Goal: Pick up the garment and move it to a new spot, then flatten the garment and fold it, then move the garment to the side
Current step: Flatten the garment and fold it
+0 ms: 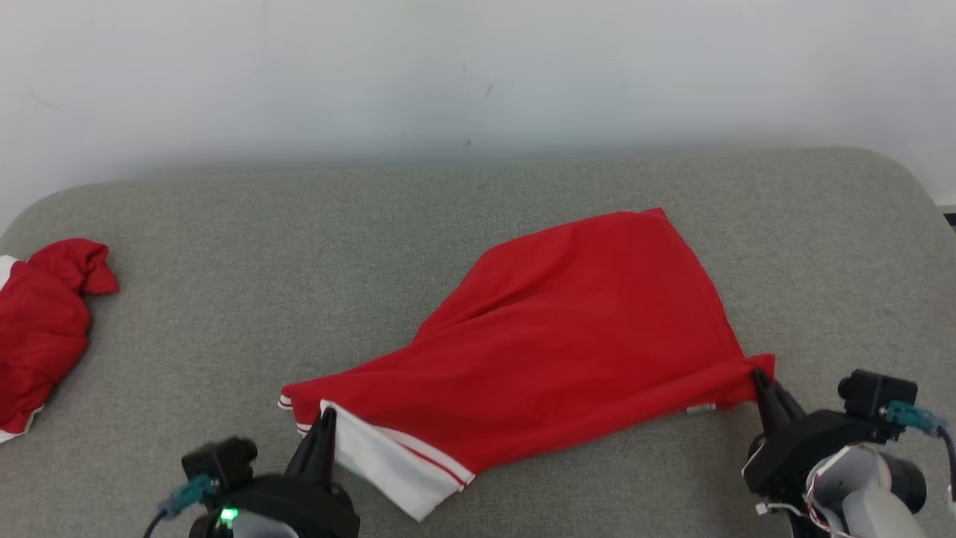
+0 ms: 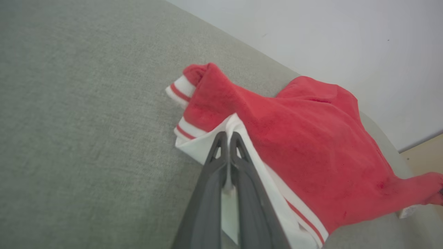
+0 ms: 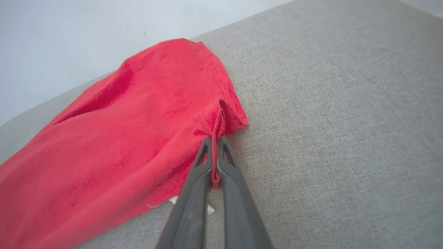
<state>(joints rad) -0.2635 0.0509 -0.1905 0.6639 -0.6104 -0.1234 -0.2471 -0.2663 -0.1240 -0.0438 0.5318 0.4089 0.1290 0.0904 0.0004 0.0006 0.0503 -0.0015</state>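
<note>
The garment [image 1: 567,329] is red with a white, red-striped hem and lies stretched across the grey cushioned surface [image 1: 299,246]. My left gripper [image 1: 326,418] is shut on its white hem at the near left; the left wrist view shows the gripper [image 2: 227,136] pinching white cloth of the garment [image 2: 311,138]. My right gripper [image 1: 759,376] is shut on the red corner at the near right, and the right wrist view shows this gripper [image 3: 215,140] clamping a red fold of the garment [image 3: 138,121]. The cloth is slack between both grips.
A second red and white garment [image 1: 37,329] lies bunched at the far left edge of the surface. A pale wall [image 1: 478,75] rises behind the surface. A strip of floor [image 2: 425,152] shows past the surface's rounded corner.
</note>
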